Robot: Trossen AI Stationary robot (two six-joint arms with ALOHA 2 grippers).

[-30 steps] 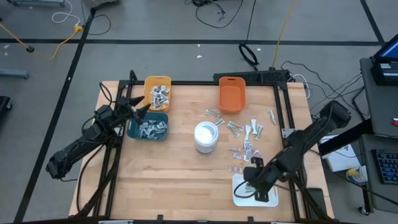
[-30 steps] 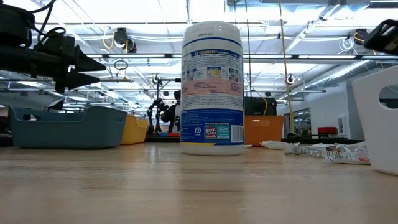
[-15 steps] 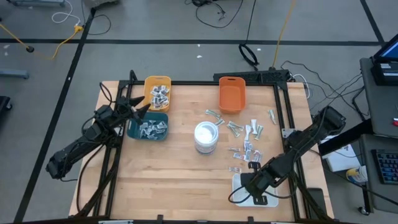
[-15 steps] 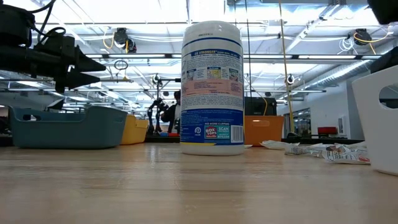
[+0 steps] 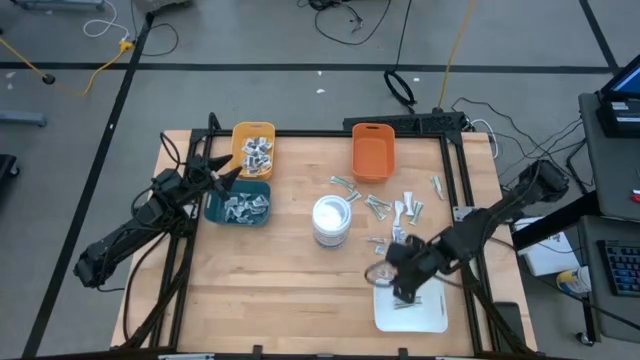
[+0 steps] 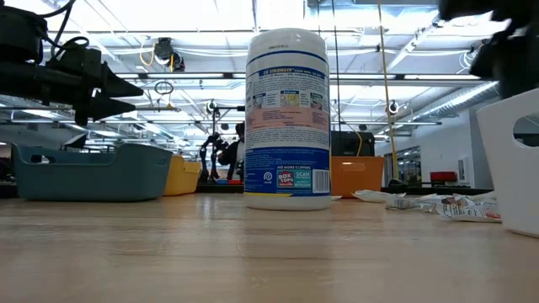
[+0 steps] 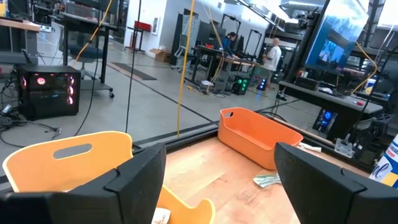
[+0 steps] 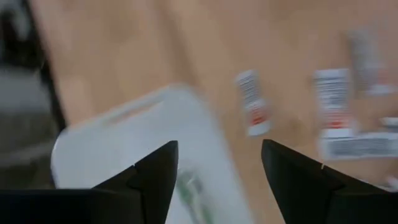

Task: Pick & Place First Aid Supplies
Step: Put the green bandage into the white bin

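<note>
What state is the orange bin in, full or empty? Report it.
Empty, as far as visible. The high view shows the orange bin with a bare orange floor, and the left wrist view shows only its bare inner walls; loose packets lie on the table outside it.

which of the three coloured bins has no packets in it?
The orange bin, at the table's far edge right of centre, shows only its bare floor. The yellow bin and the teal bin on the left both hold piles of silvery-grey packets.

Robotics lab, workbenches (image 7: 224, 59), ceiling lights (image 6: 253, 13)

Two dark jointed arms; black cables (looped)
</note>
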